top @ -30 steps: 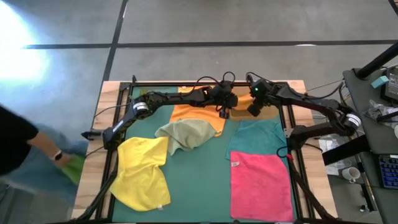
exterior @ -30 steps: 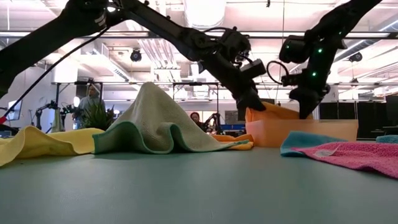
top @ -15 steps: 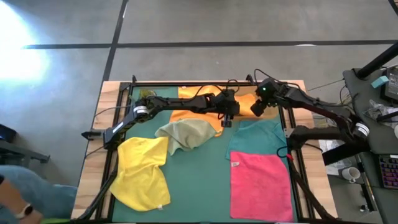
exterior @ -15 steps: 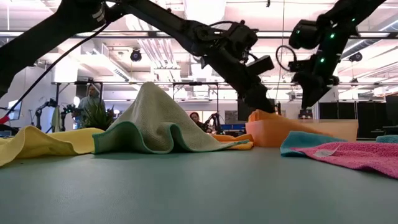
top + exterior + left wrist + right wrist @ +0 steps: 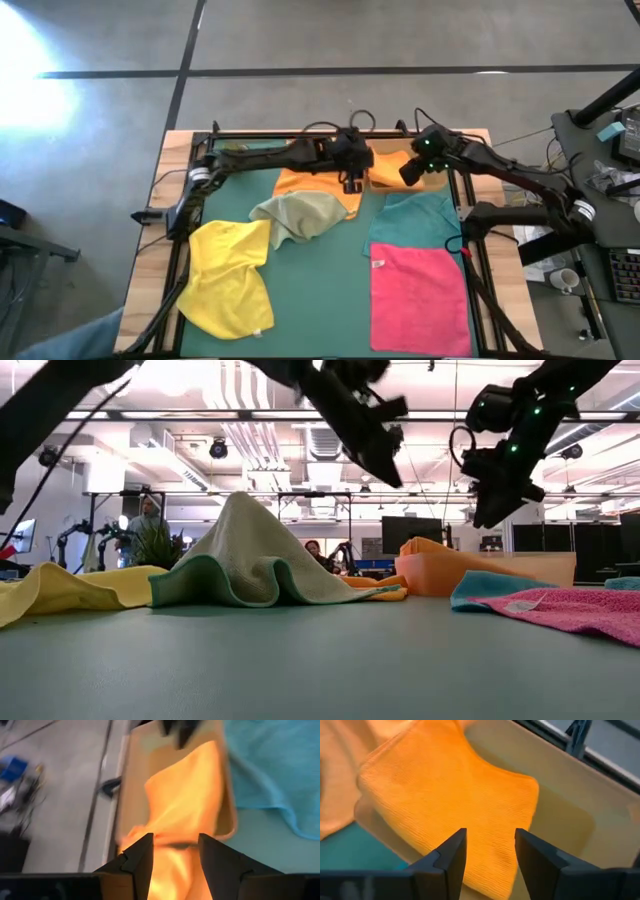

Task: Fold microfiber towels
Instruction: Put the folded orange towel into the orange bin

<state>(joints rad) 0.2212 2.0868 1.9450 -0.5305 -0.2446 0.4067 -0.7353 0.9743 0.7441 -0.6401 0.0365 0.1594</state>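
A folded orange towel (image 5: 445,795) lies in the tan tray (image 5: 570,820) at the table's far right, one end hanging over the tray's edge (image 5: 165,870). My left gripper (image 5: 175,837) hangs open above it, well clear in the low view (image 5: 388,465). My right gripper (image 5: 490,832) also stands open just over the same towel (image 5: 392,165). A second orange towel (image 5: 315,185) lies flat beside the tray. The olive green towel (image 5: 300,215) stands in a heap, with the yellow (image 5: 230,275), teal (image 5: 415,225) and pink (image 5: 420,295) ones spread on the mat.
The olive heap (image 5: 245,555) rises as a peak at mid-table. The tray's wall (image 5: 540,568) stands at the far right. Bare green mat (image 5: 320,290) lies between the yellow and pink towels. A person and a plant show in the room behind.
My left gripper has let go of the orange towel in the tray and risen steeply, drawing back toward the table's left. My right gripper has lifted a little off the same towel. The towel stays in the tray, one end peaked up.
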